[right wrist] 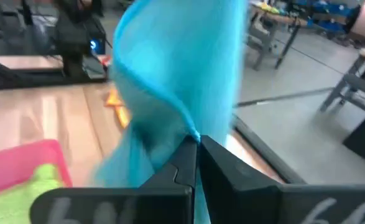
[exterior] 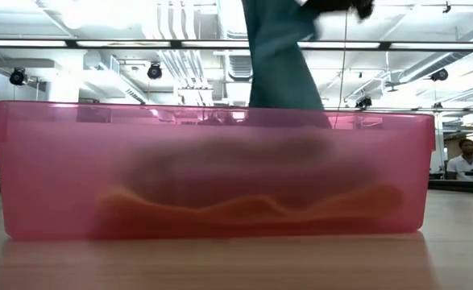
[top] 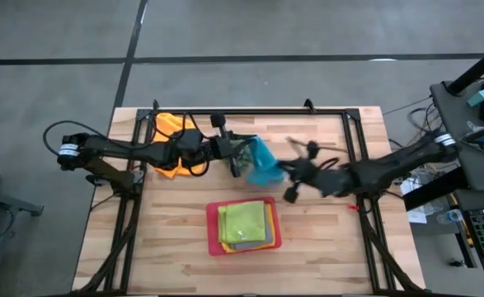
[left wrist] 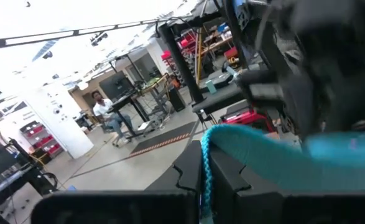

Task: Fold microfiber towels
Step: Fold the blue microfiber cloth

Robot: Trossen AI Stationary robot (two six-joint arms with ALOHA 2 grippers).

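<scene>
Both my arms reach in toward the light blue towel (top: 262, 161), which hangs between them above the desk. My left gripper (top: 240, 157) comes from the left side, fingers (left wrist: 188, 177) pressed together on the towel's edge. My right gripper (top: 281, 172) comes from the right side, arm stretched out well above the desk, fingers (right wrist: 182, 165) clamped on the towel's other edge.
</scene>
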